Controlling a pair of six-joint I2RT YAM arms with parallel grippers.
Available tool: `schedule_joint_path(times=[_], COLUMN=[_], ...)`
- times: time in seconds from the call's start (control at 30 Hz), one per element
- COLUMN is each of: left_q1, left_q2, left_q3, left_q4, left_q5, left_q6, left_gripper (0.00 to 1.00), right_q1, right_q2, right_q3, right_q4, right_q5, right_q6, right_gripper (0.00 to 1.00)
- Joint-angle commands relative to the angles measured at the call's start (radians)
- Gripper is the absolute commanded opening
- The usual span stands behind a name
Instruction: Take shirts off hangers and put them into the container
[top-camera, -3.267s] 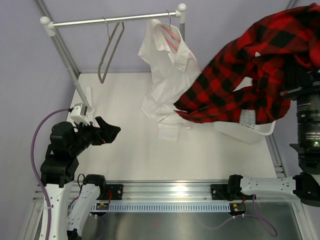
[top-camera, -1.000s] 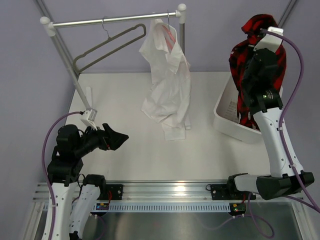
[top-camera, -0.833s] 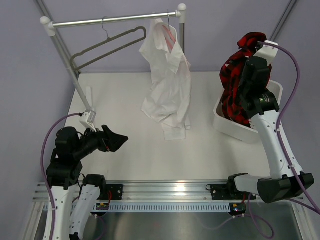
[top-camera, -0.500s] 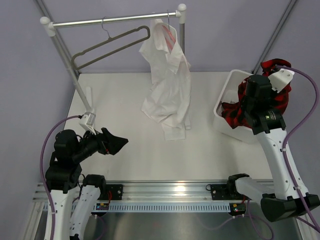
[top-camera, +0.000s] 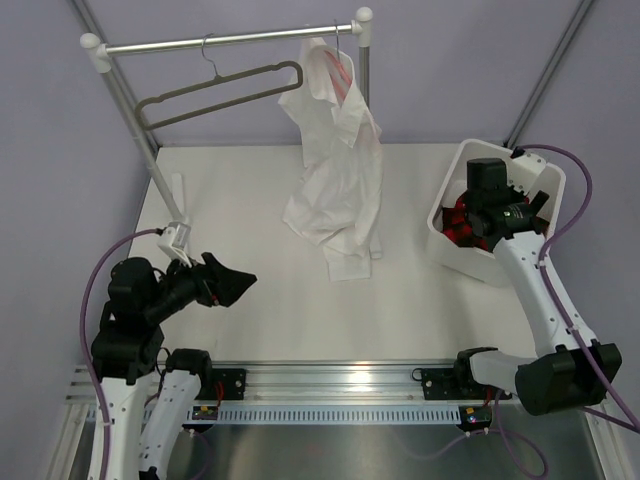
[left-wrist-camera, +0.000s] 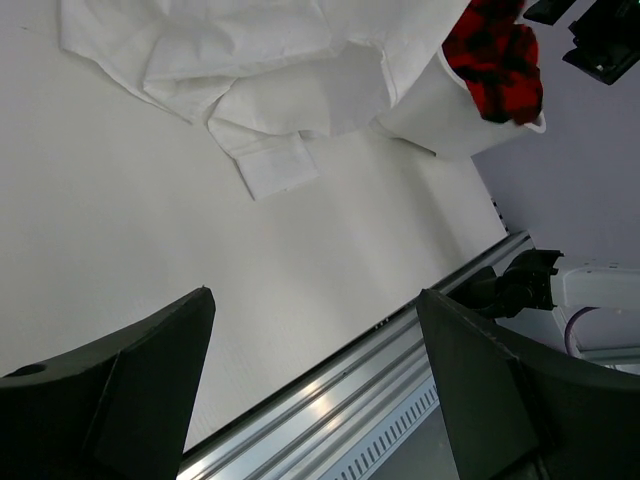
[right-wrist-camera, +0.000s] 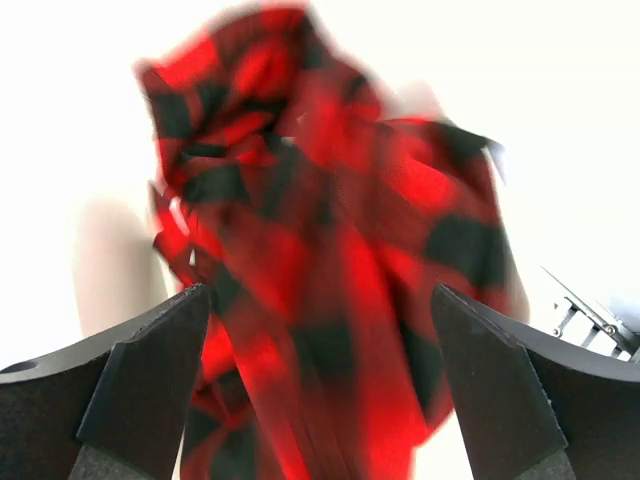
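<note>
Near the left edge, the left gripper (top-camera: 225, 285) is hovering high over the table (top-camera: 280, 320) with its fingers spread wide and nothing between them. It is pointing right and a little far, toward the white shirt (top-camera: 335, 170). This shirt is the thing the next move is turning on, in my judgement. It is lying far and to the right of the left gripper, its long axis is running from the far rail (top-camera: 220, 40) down toward the near side, and its lowest cuff is touching the table. The cuff end is being nearer to the left gripper, while the right gripper (top-camera: 482, 212) is standing about as near to the body of the shirt, so I cannot say which arm is clearly nearer. Farther right, the right gripper is reaching down into the container (top-camera: 447, 250). Its fingers are spread apart, and the plaid shirt (top-camera: 455, 222) is lying loose below them inside the container. A second ago this gripper was pinching the plaid shirt high above the container. Farthest, the white shirt is hanging on the pink hanger (top-camera: 340, 72), and the bare grey hanger (top-camera: 215, 90) is sitting at a flatter angle than before.
</note>
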Motion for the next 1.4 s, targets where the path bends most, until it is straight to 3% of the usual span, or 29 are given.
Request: schedule_joint_path(times=[0.0,0.13,0.17,0.23,0.3,0.33,0.37,0.47,0.67,0.77,1.03,1.37], left_q1=[0.003,0.004,0.004,0.003,0.003,0.003,0.001,-0.002,-0.002,-0.003,-0.005,-0.006], left_q2=[0.064,0.157,0.182,0.193,0.194,0.194,0.19,0.186,0.185,0.182,0.174,0.147], left_q3=[0.031,0.083,0.088,0.089,0.083,0.074,0.068,0.051,0.025,0.019,-0.007,0.011], left_q4=[0.095,0.1,0.111,0.126,0.152,0.158,0.166,0.18,0.193,0.206,0.229,0.194], left_q5=[-0.017,-0.08,-0.085,-0.092,-0.085,-0.082,-0.069,-0.062,-0.059,-0.043,-0.026,-0.025], left_q6=[-0.01,0.034,0.037,0.036,0.027,0.016,0.013,0.004,-0.001,-0.004,-0.016,-0.009], left_gripper=[0.87,0.86,0.86,0.86,0.87,0.87,0.87,0.87,0.87,0.87,0.87,0.87], right_q1=[-0.002,0.051,0.077,0.108,0.124,0.128,0.13,0.154,0.211,0.252,0.315,0.388], right_q2=[-0.051,-0.076,-0.067,0.007,0.163,0.23,0.36,0.515,0.515,0.496,0.482,0.495], right_q3=[0.134,0.38,0.505,0.638,0.9,0.991,1.19,1.439,1.328,1.236,1.105,1.031], right_q4=[0.043,0.082,0.082,0.063,-0.01,-0.105,-0.154,-0.242,-0.145,-0.124,-0.104,-0.018], right_q5=[-0.097,-0.28,-0.336,-0.645,-0.903,-0.959,-1.013,-1.14,-1.251,-1.239,-1.168,-0.965], right_q6=[-0.048,-0.174,-0.226,-0.251,-0.254,-0.272,-0.282,-0.318,-0.383,-0.443,-0.475,-0.544], right_gripper=[0.99,0.99,0.99,1.0,0.98,0.94,0.92,0.84,0.62,0.67,0.66,0.5])
